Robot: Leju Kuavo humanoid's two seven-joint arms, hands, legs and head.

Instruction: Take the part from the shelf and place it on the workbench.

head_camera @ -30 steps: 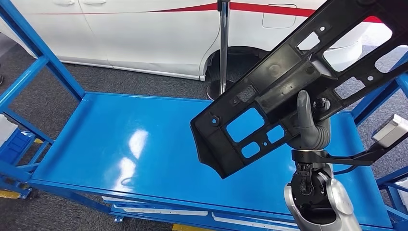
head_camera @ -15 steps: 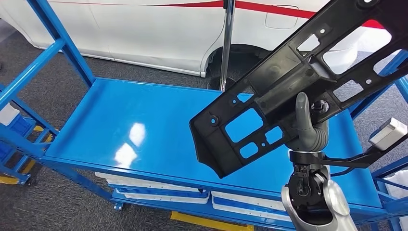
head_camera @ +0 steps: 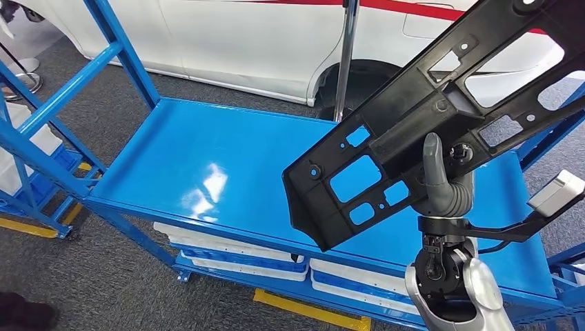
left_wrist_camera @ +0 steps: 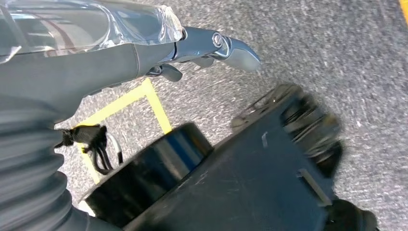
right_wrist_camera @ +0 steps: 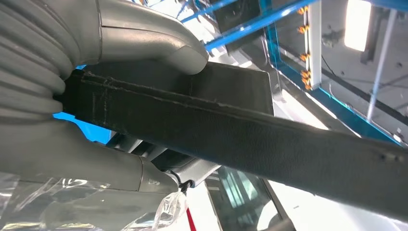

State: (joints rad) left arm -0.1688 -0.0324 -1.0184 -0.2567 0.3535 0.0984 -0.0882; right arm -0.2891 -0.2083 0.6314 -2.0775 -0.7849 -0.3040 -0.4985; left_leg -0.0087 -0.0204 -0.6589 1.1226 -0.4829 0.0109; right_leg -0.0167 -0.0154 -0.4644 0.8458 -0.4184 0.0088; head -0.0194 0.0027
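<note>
**Part held above the blue workbench**

My right hand (head_camera: pixel 441 181) grips the black part (head_camera: pixel 428 117), a long perforated plastic panel, with the thumb pressed up against its face and the other fingers hidden behind it. In the right wrist view the thumb (right_wrist_camera: pixel 159 38) and a finger clamp the part's edge (right_wrist_camera: pixel 250 139) between them. The part hangs tilted in the air at about 2 o'clock in my head view, over the right end of the blue workbench (head_camera: pixel 207 165), not touching it. My left hand (left_wrist_camera: pixel 211 45) points down toward grey carpet, fingers roughly straight and holding nothing. A white car (head_camera: pixel 262 41) stands at 12 o'clock beyond the bench.
</note>
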